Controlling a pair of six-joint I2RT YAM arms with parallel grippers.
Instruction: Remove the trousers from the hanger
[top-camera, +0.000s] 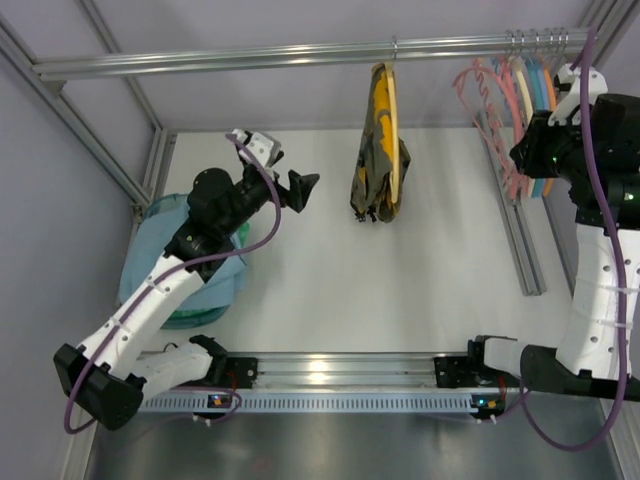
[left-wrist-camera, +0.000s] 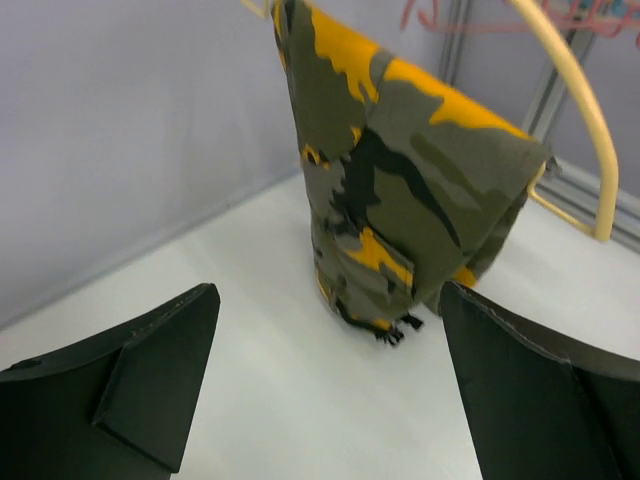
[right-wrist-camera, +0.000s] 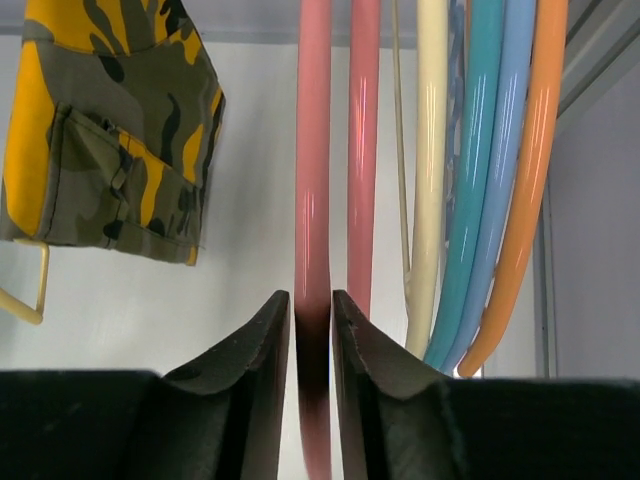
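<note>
Pinching the salmon-pink hanger (right-wrist-camera: 313, 180) on its lower bar, the right pincer (right-wrist-camera: 311, 300) has its jaws narrowed right onto the plastic, one pad on each side. No cloth is on the bar. A second pink bar stands just to the right of the jaws, and I cannot tell if it belongs to the same hanger. Beyond it hang the cream hanger (right-wrist-camera: 430, 180), the teal hanger (right-wrist-camera: 480, 180) and the orange hanger (right-wrist-camera: 535, 180), packed close.

The light blue trousers (top-camera: 228, 283) lie well away from this pincer, heaped in a green basket (top-camera: 195, 321) under the left arm. So the removal itself looks done, and the step in hand seems to be parking the bare hanger on the rail (top-camera: 250, 58).

To do that well, I would confirm the hook is seated before letting go — the wrist view does not show it. Then spread the jaws only a little and back straight out along the bar, so the fingers do not drag its neighbours.

The left pincer (left-wrist-camera: 328, 295) is wide and empty, facing the camouflage garment (left-wrist-camera: 400, 190) on its yellow hanger (left-wrist-camera: 585, 120) — best kept off it.
</note>
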